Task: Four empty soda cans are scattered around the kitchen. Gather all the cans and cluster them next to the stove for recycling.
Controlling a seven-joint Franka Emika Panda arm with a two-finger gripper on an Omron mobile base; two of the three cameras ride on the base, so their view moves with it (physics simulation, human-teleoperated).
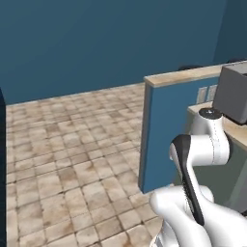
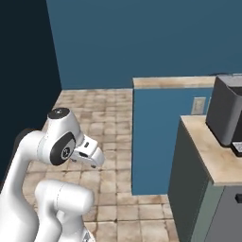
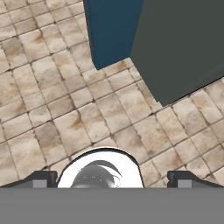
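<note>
Two base views from behind the arm (image 1: 202, 159), looking forward and down, both sharing blue half-wall (image 2: 160, 137) and tiled floor (image 1: 62, 144), hand view probably aimed steeply down, well above floor.

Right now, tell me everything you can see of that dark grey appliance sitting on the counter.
The dark grey appliance is a boxy unit with plain matte sides, standing upright on the beige marble counter near its back end, close to the blue half wall. Both base views cut it off at the frame edge, so its front and type cannot be told. Nothing else touches it.
</note>
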